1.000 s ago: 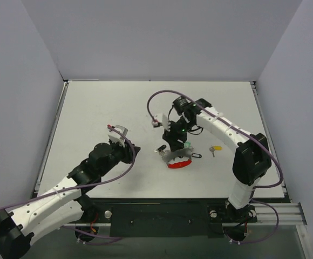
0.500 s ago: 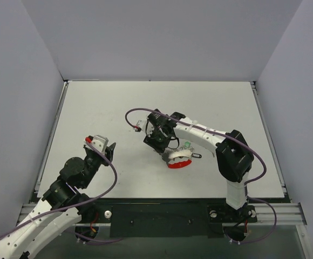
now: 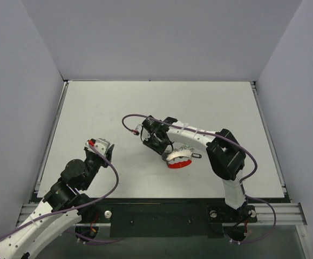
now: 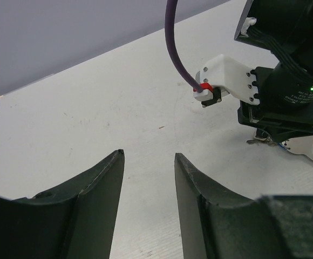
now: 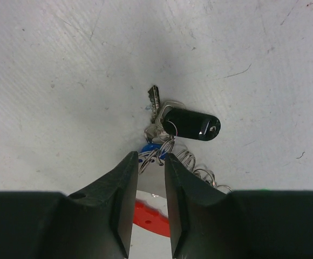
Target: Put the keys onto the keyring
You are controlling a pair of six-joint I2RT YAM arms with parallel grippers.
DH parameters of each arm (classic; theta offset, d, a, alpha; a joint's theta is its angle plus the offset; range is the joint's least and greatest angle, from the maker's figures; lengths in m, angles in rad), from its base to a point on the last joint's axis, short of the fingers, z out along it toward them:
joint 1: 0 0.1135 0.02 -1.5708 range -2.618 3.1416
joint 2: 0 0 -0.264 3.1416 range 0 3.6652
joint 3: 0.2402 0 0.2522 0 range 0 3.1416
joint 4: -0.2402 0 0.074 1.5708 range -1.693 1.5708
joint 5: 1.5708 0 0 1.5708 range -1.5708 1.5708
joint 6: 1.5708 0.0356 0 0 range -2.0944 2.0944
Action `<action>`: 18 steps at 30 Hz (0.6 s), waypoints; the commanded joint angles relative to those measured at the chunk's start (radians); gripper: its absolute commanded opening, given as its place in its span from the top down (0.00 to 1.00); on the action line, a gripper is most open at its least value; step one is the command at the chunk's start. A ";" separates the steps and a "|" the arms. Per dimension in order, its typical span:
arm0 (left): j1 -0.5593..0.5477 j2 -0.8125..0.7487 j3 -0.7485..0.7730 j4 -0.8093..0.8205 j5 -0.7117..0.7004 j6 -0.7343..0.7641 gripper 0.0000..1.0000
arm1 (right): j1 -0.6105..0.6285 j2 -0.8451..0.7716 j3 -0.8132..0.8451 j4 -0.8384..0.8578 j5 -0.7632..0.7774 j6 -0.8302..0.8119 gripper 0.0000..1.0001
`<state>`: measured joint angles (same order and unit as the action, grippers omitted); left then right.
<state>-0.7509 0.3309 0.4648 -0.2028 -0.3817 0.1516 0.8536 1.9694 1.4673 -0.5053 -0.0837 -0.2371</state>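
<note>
The keys lie bunched on the counter just beside the keyring — the right gripper's fingers narrowly straddle them, seemingly to steady them, grip unclear — while the left gripper's fingers hang spread, empty.

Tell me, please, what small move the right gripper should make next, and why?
I'd probably close the right gripper gently on the blue-capped key. It straddles that key, with thin wire loops close beside, and whether it already pinches the key is unclear. The black-capped key lies just beyond, outside the jaws; the red part of the keyring shows nearer the wrist.
</note>
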 commanded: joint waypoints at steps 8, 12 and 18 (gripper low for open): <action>0.012 -0.004 0.006 0.039 0.018 0.020 0.48 | 0.010 0.034 0.034 -0.079 0.048 0.019 0.92; 0.013 -0.010 0.005 0.040 0.023 0.020 0.48 | 0.009 0.000 0.045 -0.091 0.045 0.012 1.00; 0.015 -0.010 0.005 0.043 0.036 0.020 0.48 | -0.051 -0.124 0.109 -0.172 -0.105 -0.040 1.00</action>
<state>-0.7441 0.3275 0.4644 -0.2012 -0.3641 0.1654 0.8471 1.9911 1.4956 -0.5697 -0.0799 -0.2371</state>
